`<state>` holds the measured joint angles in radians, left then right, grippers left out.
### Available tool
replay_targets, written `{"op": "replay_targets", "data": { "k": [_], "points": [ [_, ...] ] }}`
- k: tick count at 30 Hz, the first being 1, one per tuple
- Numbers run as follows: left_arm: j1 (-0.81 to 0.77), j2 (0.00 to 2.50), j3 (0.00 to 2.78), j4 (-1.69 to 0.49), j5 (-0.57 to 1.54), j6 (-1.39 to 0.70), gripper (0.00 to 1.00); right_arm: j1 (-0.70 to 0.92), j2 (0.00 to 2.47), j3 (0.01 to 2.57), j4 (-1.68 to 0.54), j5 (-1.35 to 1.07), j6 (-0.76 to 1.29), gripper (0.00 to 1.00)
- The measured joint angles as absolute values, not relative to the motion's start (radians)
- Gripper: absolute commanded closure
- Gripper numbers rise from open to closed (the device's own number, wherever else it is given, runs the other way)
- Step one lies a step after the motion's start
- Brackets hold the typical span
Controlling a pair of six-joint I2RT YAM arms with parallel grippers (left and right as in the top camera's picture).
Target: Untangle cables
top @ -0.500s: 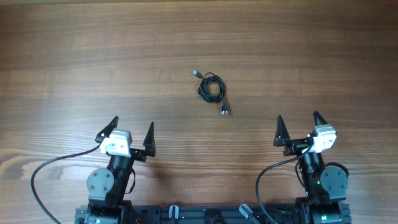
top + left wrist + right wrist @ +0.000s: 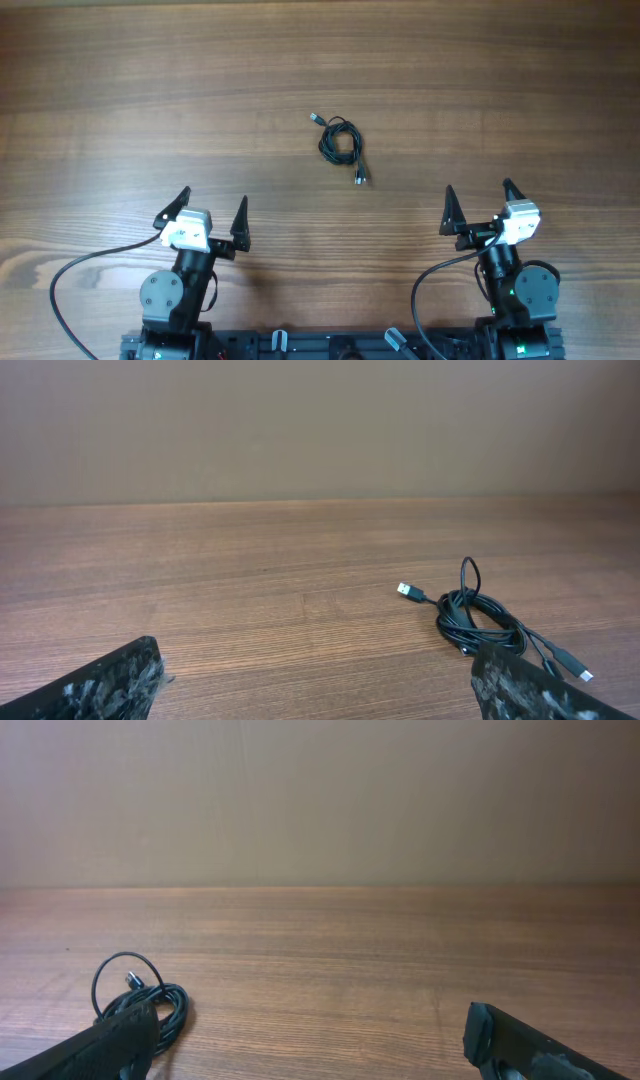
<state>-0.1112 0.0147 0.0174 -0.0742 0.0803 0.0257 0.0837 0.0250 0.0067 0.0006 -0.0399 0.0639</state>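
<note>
The cables (image 2: pixel 340 145) lie as a small knotted black coil near the middle of the wooden table, with one plug end at its upper left and one at its lower right. The coil also shows in the left wrist view (image 2: pixel 478 622) at the right and in the right wrist view (image 2: pixel 150 1005) at the lower left, partly behind a finger. My left gripper (image 2: pixel 210 208) is open and empty near the table's front left. My right gripper (image 2: pixel 478 200) is open and empty near the front right. Both are well short of the coil.
The wooden table (image 2: pixel 150 90) stretches far around the coil. Thick black arm wires (image 2: pixel 60 290) loop beside each arm base at the front edge. A plain beige wall (image 2: pixel 300 420) stands behind the table's far edge.
</note>
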Motion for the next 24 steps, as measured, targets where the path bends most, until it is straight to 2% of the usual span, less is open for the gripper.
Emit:
{"op": "replay_targets", "data": {
  "k": [24],
  "points": [
    [-0.111, 0.015, 0.017, -0.063, 0.080, 0.025, 0.00, 0.084, 0.025, 0.007, 0.001, -0.040, 0.064, 0.00]
  ]
}}
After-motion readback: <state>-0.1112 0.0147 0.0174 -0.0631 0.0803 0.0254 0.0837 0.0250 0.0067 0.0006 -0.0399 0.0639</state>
